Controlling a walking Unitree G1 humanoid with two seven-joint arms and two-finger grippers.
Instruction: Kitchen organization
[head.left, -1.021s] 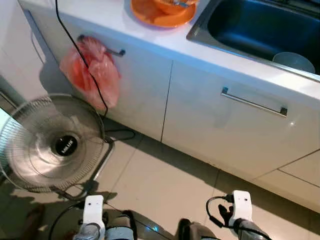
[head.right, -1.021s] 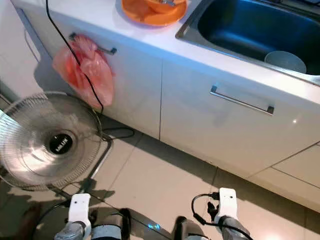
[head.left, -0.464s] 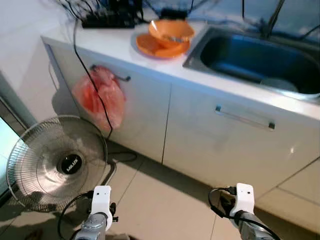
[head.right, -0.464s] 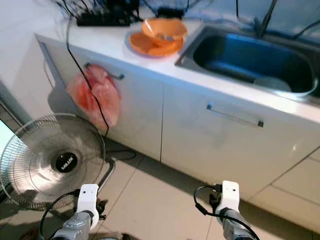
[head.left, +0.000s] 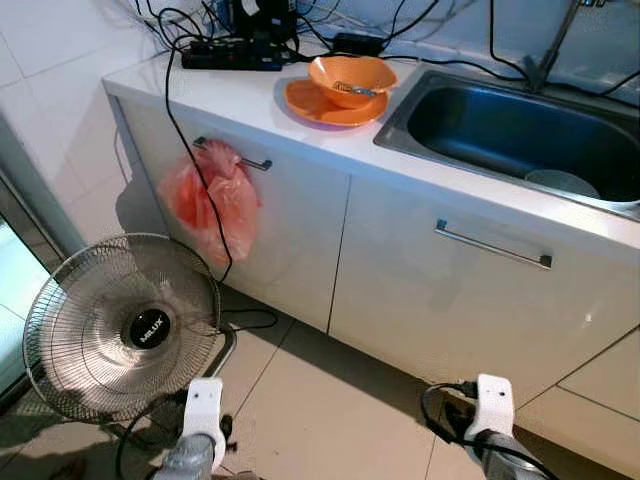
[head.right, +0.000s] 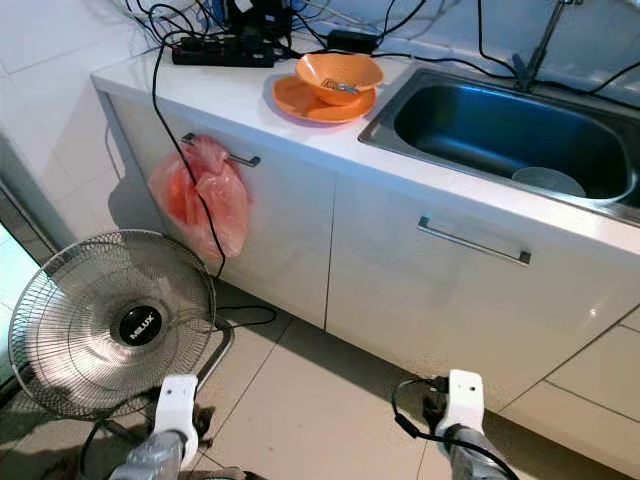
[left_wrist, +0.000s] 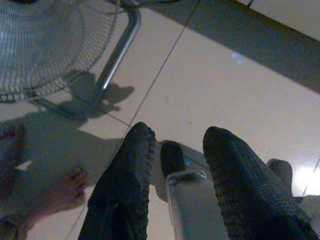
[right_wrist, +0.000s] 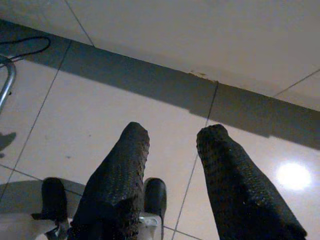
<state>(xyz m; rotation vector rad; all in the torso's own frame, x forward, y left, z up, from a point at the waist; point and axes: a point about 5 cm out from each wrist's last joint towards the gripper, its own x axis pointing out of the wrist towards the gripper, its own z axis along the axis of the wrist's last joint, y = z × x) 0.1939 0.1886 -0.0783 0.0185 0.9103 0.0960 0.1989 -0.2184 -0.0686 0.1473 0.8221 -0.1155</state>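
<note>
2 end effectors idle and parted, left end effector, right end effector, orange bowl beside sink

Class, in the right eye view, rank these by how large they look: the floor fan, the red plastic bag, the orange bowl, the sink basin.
1. Sink basin
2. Floor fan, nearly the same; it stands nearer the camera, so this order is unsure
3. Red plastic bag
4. Orange bowl

Ahead of me runs the worktop. A bowl sits on a plate just left of the sink, with a power strip behind them. Another bowl lies in the sink at its right. A plastic bag hangs from the left cabinet handle. A fan stands on the floor to my left, below that bag.
</note>
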